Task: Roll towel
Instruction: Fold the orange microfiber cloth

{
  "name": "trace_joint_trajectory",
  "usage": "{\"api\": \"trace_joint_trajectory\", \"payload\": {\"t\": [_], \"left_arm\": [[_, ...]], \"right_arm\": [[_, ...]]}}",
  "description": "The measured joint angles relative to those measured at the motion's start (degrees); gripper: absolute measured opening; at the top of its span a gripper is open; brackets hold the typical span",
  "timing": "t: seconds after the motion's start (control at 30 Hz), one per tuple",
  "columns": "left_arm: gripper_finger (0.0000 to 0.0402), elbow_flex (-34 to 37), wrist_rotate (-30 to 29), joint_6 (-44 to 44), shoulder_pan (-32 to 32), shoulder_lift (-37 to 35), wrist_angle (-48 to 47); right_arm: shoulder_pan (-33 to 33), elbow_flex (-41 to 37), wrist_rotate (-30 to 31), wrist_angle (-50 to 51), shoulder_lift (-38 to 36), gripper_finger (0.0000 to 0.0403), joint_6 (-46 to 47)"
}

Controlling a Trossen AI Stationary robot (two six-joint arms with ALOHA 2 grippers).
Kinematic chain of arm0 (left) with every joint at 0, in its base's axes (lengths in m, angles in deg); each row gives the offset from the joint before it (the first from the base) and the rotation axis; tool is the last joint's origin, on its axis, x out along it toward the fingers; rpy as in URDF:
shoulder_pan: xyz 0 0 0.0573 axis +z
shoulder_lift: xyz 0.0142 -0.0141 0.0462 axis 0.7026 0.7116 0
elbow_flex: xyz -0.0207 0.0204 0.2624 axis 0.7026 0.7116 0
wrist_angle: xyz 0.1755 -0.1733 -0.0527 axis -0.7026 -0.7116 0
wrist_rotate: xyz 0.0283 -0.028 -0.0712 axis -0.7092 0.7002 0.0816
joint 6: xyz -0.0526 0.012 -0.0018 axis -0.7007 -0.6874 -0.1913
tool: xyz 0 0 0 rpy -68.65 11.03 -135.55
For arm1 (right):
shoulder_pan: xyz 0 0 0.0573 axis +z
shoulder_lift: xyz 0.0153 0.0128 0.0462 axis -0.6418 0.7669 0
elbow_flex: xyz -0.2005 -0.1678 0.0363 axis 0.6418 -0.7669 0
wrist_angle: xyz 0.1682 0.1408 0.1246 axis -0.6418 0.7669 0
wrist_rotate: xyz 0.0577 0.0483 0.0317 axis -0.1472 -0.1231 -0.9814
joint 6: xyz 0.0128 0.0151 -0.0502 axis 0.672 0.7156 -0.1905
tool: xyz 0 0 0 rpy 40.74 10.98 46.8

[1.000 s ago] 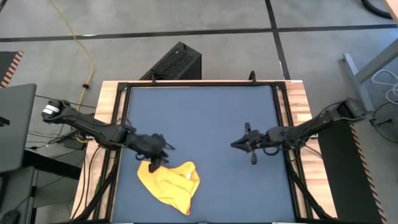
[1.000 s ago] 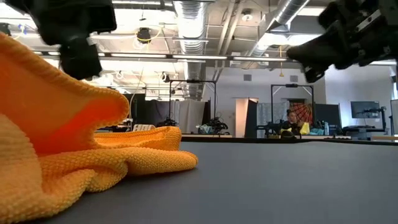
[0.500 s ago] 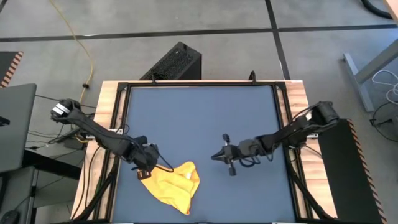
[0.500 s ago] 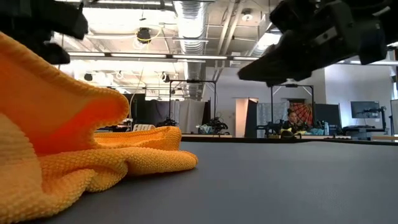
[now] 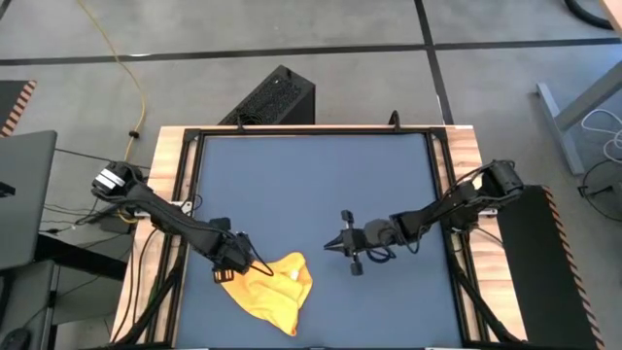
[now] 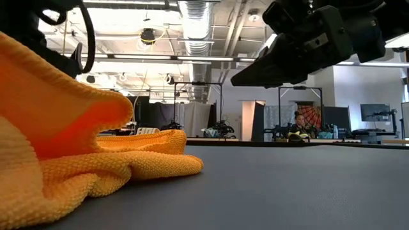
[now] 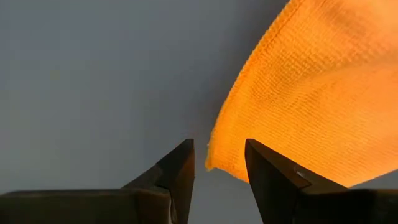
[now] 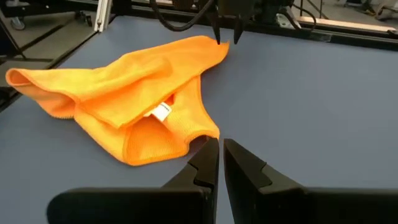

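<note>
The yellow-orange towel (image 5: 269,288) lies crumpled and partly folded over on the dark blue tabletop near the near-left edge, its white tag (image 8: 161,112) showing in a fold. My left gripper (image 5: 233,264) points down over the towel's far-left corner (image 7: 214,163). It is open, with one finger on either side of that corner. The left gripper also shows in the right wrist view (image 8: 227,34). My right gripper (image 5: 333,245) is shut and empty, low over the table to the right of the towel, pointing at it (image 8: 221,158).
Bare blue tabletop (image 5: 311,175) stretches from the towel toward the far and right edges. A wooden frame with black rails (image 5: 457,194) borders the table. A black box (image 5: 272,97) stands on the floor beyond the far edge.
My left gripper has gone a little toward the near-left, onto the towel's far-left corner. My right gripper has gone toward the table's left and slightly nearer, closing on the towel. The towel has stayed where it was.
</note>
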Motion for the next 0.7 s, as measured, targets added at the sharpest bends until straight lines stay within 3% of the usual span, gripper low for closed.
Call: {"api": "trace_joint_trajectory", "payload": {"t": [0.47,0.7], "left_arm": [[0.0127,0.00,0.62,2.03,0.00,5.24,0.07],[0.0048,-0.02,0.60,2.03,0.09,3.90,0.04]], "right_arm": [[0.04,-0.01,0.09,1.45,-0.02,0.0049,0.15],[0.04,-0.02,0.12,1.74,-0.04,0.0049,0.16]]}}
